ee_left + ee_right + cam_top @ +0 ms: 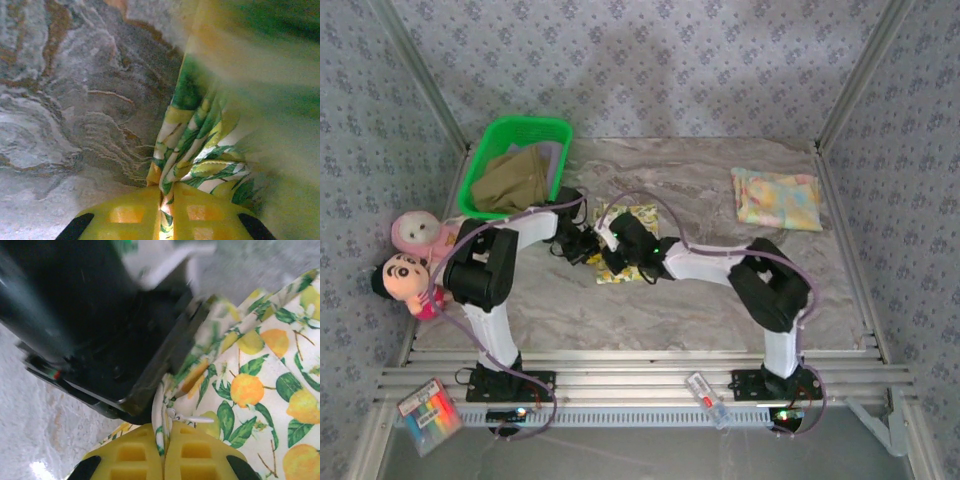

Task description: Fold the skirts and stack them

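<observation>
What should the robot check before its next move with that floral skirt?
1. Left hand pinching the floral skirt: ok.
2. Right hand pinching it too: ok.
3. Space between the hands: tight, probably not ok.
4. Skirt lying flat: not ok, bunched at the hands.
5. Pastel skirt folded, ready as stack base: ok.
6. Basket emptied: not ok, olive skirt inside.
</observation>
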You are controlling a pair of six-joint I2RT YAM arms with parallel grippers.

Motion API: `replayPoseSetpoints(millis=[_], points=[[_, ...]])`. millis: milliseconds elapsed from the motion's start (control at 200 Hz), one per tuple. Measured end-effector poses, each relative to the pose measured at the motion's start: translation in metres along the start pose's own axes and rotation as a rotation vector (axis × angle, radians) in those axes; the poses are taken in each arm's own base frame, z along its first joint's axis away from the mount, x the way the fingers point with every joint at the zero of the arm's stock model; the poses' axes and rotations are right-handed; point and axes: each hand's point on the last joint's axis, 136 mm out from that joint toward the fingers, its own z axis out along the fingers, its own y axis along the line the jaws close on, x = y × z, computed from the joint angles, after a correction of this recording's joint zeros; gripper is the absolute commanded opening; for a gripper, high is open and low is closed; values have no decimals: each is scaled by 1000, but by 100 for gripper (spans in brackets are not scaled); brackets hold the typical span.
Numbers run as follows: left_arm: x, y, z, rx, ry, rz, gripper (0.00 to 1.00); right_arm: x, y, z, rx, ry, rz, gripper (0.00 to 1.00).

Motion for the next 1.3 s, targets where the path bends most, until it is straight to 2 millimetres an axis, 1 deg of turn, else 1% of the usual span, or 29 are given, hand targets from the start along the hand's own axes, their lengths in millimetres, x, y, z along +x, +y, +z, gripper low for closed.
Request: replayPoseSetpoints(millis=[70,145,245,340,485,580,700,750,805,839,874,954,989,1019,1084,1139,1179,1224,1304], points=[[-1,3,-1,4,-4,-6,14,10,0,9,12,39,-12,0],[-2,5,-3,10,-11,-13,14,15,-1,9,24,61,-22,0],[-3,6,-3,14,-13,-17,15,16,-3,8,52,71,-36,0],[-4,7,-4,15,-14,-21,15,17,-9,4,100,82,-43,0],[-5,7,-4,17,-14,-22,15,16,-22,-11,184,87,-49,0],[-5,7,-4,17,-14,-22,15,14,-23,-15,191,85,-49,0],[-5,6,-5,16,-14,-18,18,21,-12,-13,133,114,-58,13],[-6,7,-5,10,-15,-17,19,26,-4,-13,87,135,-68,23],[-7,8,-7,-6,-20,-15,21,31,4,-13,24,158,-71,39],[-8,10,-8,-19,-25,-14,22,35,10,-14,-18,175,-70,45],[-9,11,-10,-32,-31,-11,22,38,13,-16,-58,189,-67,48],[-12,18,-15,-69,-46,-14,23,41,13,-27,-130,213,-43,48],[-12,22,-18,-94,-56,-17,24,38,9,-33,-144,209,-25,47],[-12,26,-22,-114,-62,-21,25,33,3,-39,-151,198,-9,44],[-11,32,-32,-156,-77,-20,26,19,-17,-51,-135,157,38,30],[-11,32,-42,-183,-96,-14,26,9,-42,-57,-99,126,82,21],[-12,29,-51,-197,-115,-1,26,3,-61,-59,-70,108,120,17],[-13,22,-60,-209,-139,19,26,-3,-82,-57,-38,98,148,15],[-16,3,-73,-210,-183,62,28,-8,-114,-45,4,103,192,14]])
